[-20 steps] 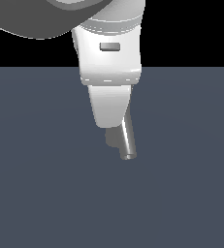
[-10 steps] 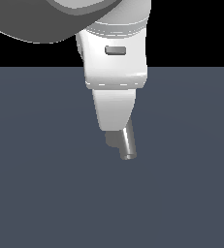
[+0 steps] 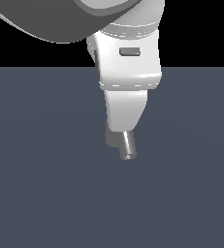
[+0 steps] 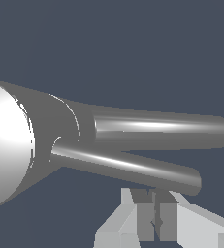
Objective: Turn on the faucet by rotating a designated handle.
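The floor is a flat, plain slate-blue sheet filling the lower part of the exterior view, and beyond its straight far edge there is only black. The arm is the largest thing in that view: its white and grey links come down from 12 o'clock and stand squarely in front of the faucet, so that only a grey sliver of it shows beside the white wrist, with the spout poking out below toward 5 o'clock. The handle cannot be picked out there. The wrist view looks along the faucet from close by: its round cap glares bright at 9 o'clock, the thick spout runs from it toward 3 o'clock, and the thinner handle slants out just under the spout toward 4 o'clock, its blunt end free. The gripper sits at 6 o'clock, near the handle's outer end, its two fingers pressed almost together with only a thin dark slit between them and nothing held. Whether the fingertips touch the handle cannot be told.
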`<state>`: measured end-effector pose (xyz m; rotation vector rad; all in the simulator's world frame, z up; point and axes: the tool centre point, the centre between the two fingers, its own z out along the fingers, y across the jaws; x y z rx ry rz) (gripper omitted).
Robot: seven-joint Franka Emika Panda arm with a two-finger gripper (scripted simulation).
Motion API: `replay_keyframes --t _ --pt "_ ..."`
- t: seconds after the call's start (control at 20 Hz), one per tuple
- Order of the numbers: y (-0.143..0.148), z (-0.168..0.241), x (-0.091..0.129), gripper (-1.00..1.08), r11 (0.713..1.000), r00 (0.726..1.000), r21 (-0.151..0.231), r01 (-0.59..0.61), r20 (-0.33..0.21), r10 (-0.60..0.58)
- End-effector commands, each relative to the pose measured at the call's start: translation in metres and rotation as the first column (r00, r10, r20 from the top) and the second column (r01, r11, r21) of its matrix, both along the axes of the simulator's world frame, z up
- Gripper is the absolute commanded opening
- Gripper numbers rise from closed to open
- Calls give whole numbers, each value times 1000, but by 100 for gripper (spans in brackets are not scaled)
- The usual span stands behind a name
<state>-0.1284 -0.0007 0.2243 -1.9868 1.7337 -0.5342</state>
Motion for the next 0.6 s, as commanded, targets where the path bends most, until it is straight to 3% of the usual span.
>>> replay_keyframes --t 0.0,0.55 --pt "-13 -1 0 -100 1000 1000 -1 18 -1 -18" --pt "-41 -4 0 -100 1000 1000 -1 22 -4 -22"
